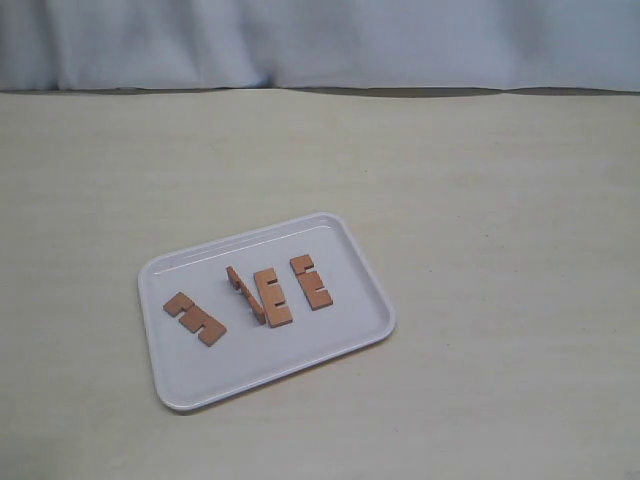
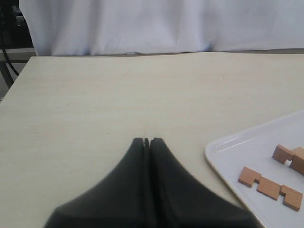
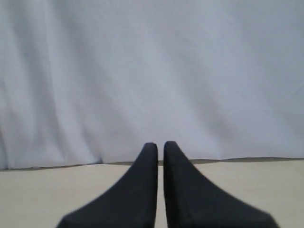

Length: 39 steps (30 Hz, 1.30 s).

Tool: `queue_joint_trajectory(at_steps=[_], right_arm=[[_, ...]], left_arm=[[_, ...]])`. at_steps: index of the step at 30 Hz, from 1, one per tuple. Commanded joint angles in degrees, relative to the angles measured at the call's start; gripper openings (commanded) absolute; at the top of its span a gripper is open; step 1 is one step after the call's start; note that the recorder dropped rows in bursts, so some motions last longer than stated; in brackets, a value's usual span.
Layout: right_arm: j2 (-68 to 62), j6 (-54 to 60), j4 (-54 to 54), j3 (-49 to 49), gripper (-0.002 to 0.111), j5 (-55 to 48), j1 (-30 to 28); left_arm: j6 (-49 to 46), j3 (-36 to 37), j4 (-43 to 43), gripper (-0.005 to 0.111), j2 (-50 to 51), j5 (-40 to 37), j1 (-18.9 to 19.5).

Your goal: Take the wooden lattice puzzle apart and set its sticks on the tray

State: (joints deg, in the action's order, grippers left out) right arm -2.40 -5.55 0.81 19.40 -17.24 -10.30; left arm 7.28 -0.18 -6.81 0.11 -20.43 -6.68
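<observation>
The white tray [image 1: 340, 345] lies on the table with several reddish-brown sticks lying apart on it; no assembled lattice puzzle shows. One notched stick [image 1: 195, 318] lies at the tray's left, one [image 1: 243, 294] stands on its edge beside a flat one [image 1: 270, 298], and another [image 1: 311, 282] lies further right. The left wrist view shows my left gripper [image 2: 147, 140] shut and empty over bare table, with the tray [image 2: 228, 152] and a stick [image 2: 270, 187] off to its side. My right gripper [image 3: 160, 145] is shut on nothing and faces the white curtain. Neither gripper appears in the exterior view.
A white curtain [image 1: 320, 40] hangs along the table's far edge. The beige tabletop [image 1: 500, 200] spreads around the tray. A dark stand [image 2: 7, 52] shows past the table's corner in the left wrist view.
</observation>
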Motion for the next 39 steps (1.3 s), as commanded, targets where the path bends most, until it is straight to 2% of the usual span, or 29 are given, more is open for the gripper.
queue_joint_trajectory(at_steps=[1, 11, 15, 20, 25, 29, 31, 32, 39], right_arm=[[2.4, 0.0, -0.2, -0.3, 0.004, 0.1, 0.5], [2.4, 0.0, -0.4, -0.1, 0.004, -0.2, 0.7], [2.4, 0.0, 3.0, -0.6, 0.004, 0.3, 0.7], [2.4, 0.0, 2.8, -7.0, 0.004, 8.8, 0.7], [2.4, 0.0, 3.2, -13.3, 0.004, 12.6, 0.7], [2.4, 0.0, 2.8, -19.0, 0.004, 12.9, 0.7], [2.4, 0.0, 2.7, -19.4, 0.004, 12.0, 0.7], [2.4, 0.0, 2.7, -19.4, 0.004, 8.2, 0.7], [2.4, -0.3, 4.3, -19.4, 0.004, 9.8, 0.7]], left_arm=[[0.1, 0.2, -0.1, 0.0, -0.1, 0.5, 0.0], [0.1, 0.2, -0.1, 0.0, -0.1, 0.6, 0.0], [0.1, 0.2, -0.1, 0.0, -0.1, 0.6, 0.0], [0.1, 0.2, -0.1, 0.0, -0.1, 0.6, 0.0], [0.1, 0.2, -0.1, 0.0, -0.1, 0.6, 0.0], [0.1, 0.2, -0.1, 0.0, -0.1, 0.6, 0.0], [0.1, 0.2, -0.1, 0.0, -0.1, 0.6, 0.0], [0.1, 0.2, -0.1, 0.0, -0.1, 0.6, 0.0], [0.1, 0.2, -0.1, 0.0, -0.1, 0.5, 0.0]])
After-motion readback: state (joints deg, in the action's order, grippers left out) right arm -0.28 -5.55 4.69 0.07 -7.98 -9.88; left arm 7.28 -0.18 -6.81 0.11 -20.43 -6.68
